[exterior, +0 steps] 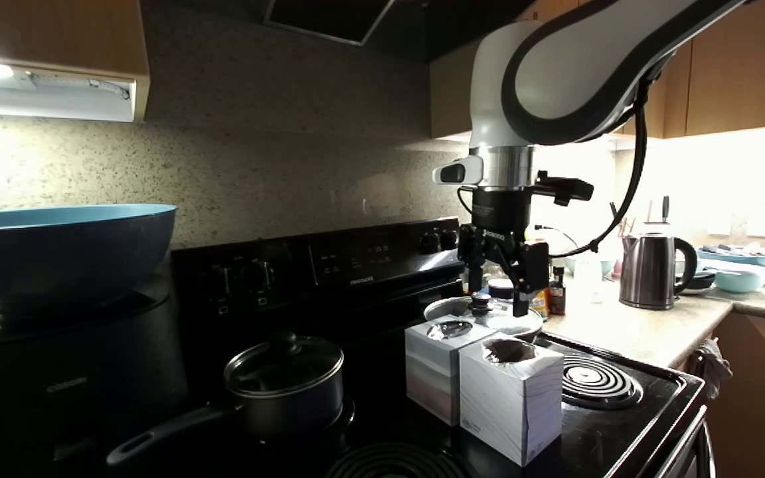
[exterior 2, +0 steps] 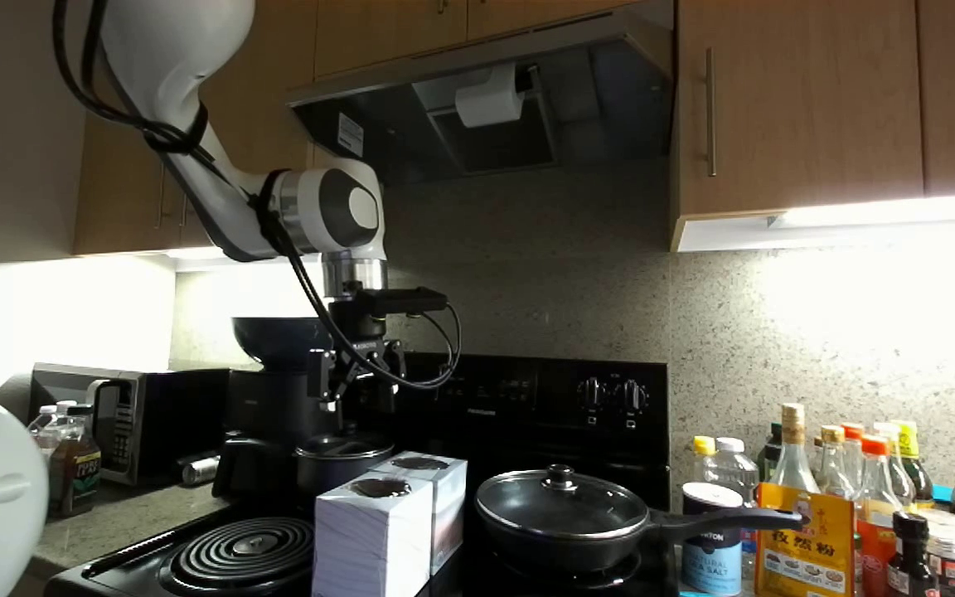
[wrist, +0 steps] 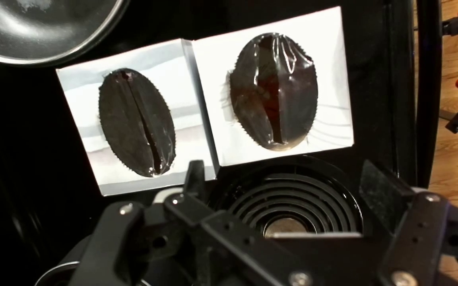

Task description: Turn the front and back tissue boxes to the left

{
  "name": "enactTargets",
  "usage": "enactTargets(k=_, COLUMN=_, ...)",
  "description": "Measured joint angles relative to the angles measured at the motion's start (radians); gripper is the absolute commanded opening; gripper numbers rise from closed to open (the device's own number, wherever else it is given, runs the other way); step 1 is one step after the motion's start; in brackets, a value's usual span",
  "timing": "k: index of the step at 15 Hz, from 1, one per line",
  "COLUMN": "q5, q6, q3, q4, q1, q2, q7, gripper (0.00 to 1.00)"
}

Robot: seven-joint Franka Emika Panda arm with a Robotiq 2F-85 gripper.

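Note:
The front tissue box (exterior: 494, 409) is white with a dark-rimmed oval opening. It stands upright on the black stove beside the back tissue box (exterior: 430, 372). Both also show in an exterior view, front box (exterior 2: 370, 539) and back box (exterior 2: 448, 522). In the wrist view the front box (wrist: 213, 79) is on the right and the back box (wrist: 76, 93) on the left, edge to edge. My gripper (exterior: 499, 297) is open and empty, above the level of the box tops. In the wrist view its fingers (wrist: 286, 180) straddle a coil burner below the boxes.
A lidded pan (exterior 2: 560, 510) with a long handle stands close to the back box. A black lidded pot (exterior: 289, 398) stands at the stove's other rear burner. Coil burners (exterior: 592, 380) (exterior 2: 237, 554) lie in front. Bottles and a salt can (exterior 2: 711, 539) stand on the counter.

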Motion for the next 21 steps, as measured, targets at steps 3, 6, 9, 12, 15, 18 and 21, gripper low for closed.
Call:
enactTargets(k=3, q5=0.0, q6=0.017, q3=-0.01, q4=0.028, q1=0.0, q2=0.034, q7=0.0, gripper=1.0)
enactTargets(k=6, q5=-0.001, q6=0.016, q3=-0.018, q4=0.105, q1=-0.003, q2=0.121, q7=-0.001, gripper=1.0)
enactTargets(k=9, q5=-0.005, q6=-0.013, q3=-0.019, q4=0.209, q1=-0.005, q2=0.231, q7=-0.001, gripper=1.0)
enactTargets(k=12, q5=-0.026, q6=-0.049, q3=-0.017, q4=0.277, q1=-0.009, q2=0.311, q7=0.0, gripper=1.0)
enactTargets(k=15, q5=-0.014, q6=-0.048, q3=-0.009, q4=0.286, q1=-0.013, q2=0.325, q7=0.0, gripper=1.0)
enactTargets(k=18, q5=0.03, q6=-0.021, q3=0.012, q4=0.287, q1=-0.013, q2=0.326, q7=0.042, gripper=1.0)
enactTargets(k=21, q5=0.045, q6=0.016, q3=0.02, q4=0.289, q1=-0.013, q2=0.328, q7=0.189, gripper=1.0)
